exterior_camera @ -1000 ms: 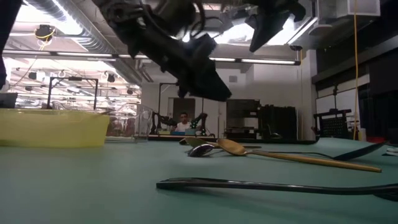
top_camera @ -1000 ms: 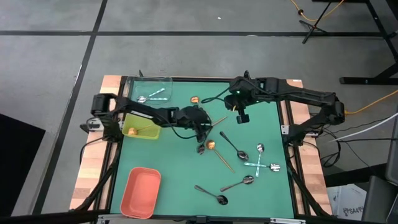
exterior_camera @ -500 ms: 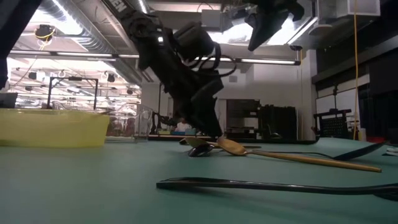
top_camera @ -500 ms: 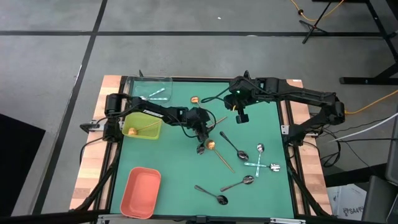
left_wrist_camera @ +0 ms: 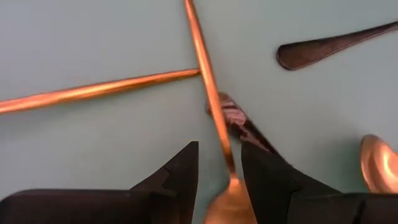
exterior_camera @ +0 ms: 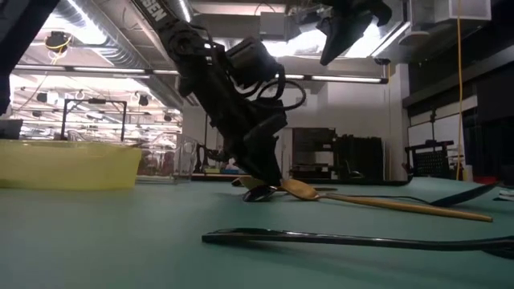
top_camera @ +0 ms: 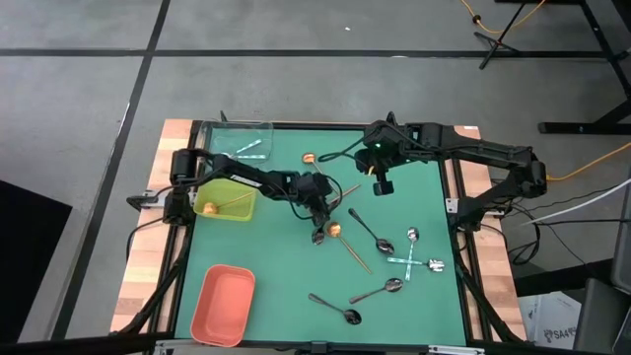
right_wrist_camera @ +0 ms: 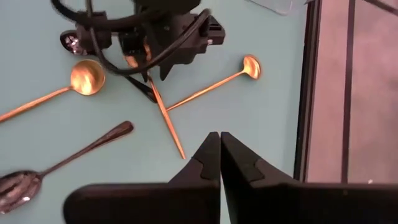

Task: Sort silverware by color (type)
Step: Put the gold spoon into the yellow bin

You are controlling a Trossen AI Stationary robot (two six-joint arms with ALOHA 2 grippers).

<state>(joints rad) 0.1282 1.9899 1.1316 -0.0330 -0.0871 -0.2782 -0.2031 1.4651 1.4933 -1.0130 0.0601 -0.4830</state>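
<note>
My left gripper (left_wrist_camera: 219, 149) is down at the green mat (top_camera: 286, 266) near its middle, open. Its two fingers stand on either side of a gold spoon (left_wrist_camera: 211, 99), just above the bowl (left_wrist_camera: 230, 205). That spoon lies across a dark spoon's handle (left_wrist_camera: 239, 121) and beside a second gold handle (left_wrist_camera: 93, 90). In the low view the left gripper (exterior_camera: 269, 181) reaches down to these spoons. My right gripper (top_camera: 383, 187) hangs shut, high over the mat's far right, holding nothing. The right wrist view shows the shut right gripper (right_wrist_camera: 220, 138) looking down on the left hand.
A clear tray (top_camera: 245, 143) with silver spoons stands at the far left. Next to it is a yellow-green tray (top_camera: 225, 202) with a gold spoon, and a salmon tray (top_camera: 224, 304) sits near left. Loose dark, silver and gold spoons (top_camera: 380, 291) lie on the mat's right half.
My left gripper has come down from above the mat onto the crossed spoons and has tipped more steeply downward. Most of this happened early in the second. It is still moving slowly. The spoons have not shifted.
</note>
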